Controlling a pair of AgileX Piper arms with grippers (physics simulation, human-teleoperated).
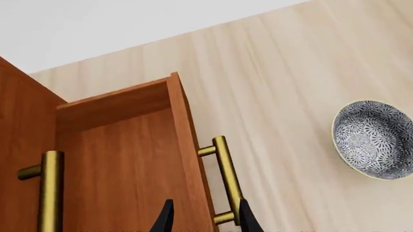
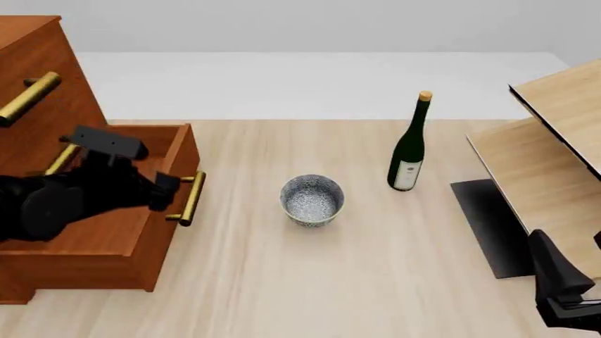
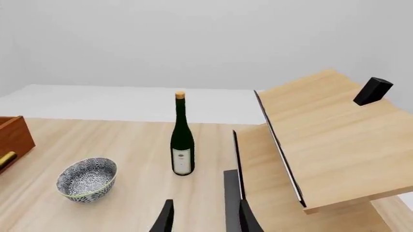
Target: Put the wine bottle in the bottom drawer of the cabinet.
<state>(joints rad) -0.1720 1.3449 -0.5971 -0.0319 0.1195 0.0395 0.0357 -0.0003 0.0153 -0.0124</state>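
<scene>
A: Left wrist view first. What's there?

B: The left tool (image 1: 204,220) shows two dark fingertips set apart, one on each side of the drawer's (image 1: 129,159) front board, by the lower post of its brass handle (image 1: 226,179). Whether they touch it I can't tell. The drawer is pulled out, with nothing seen inside. A speckled bowl (image 1: 374,139) lies on the table (image 1: 284,87).

A: And the front view?

B: The cabinet (image 2: 38,49) stands at 9 o'clock, its bottom drawer (image 2: 141,239) open toward the middle of the table (image 2: 310,282). The left arm (image 2: 56,201) hangs over the drawer, the tool near the handle (image 2: 191,198), its tips hidden here. The bowl (image 2: 312,199) sits near centre. The bottle (image 2: 409,144) stands upright at about 2 o'clock from the bowl, well apart from the drawer. Pale wood furniture (image 2: 564,141) fills 3 o'clock. The right arm (image 2: 564,289) waits at 5 o'clock.

A: Right wrist view?

B: The right tool (image 3: 204,218) holds nothing, its fingers apart. The bottle (image 3: 183,137) stands on the table (image 3: 129,140), cork up and label near the base, the bowl (image 3: 86,179) beside it and the pale furniture (image 3: 322,145) on its other side. A corner of the drawer (image 3: 14,137) shows at the edge.
</scene>
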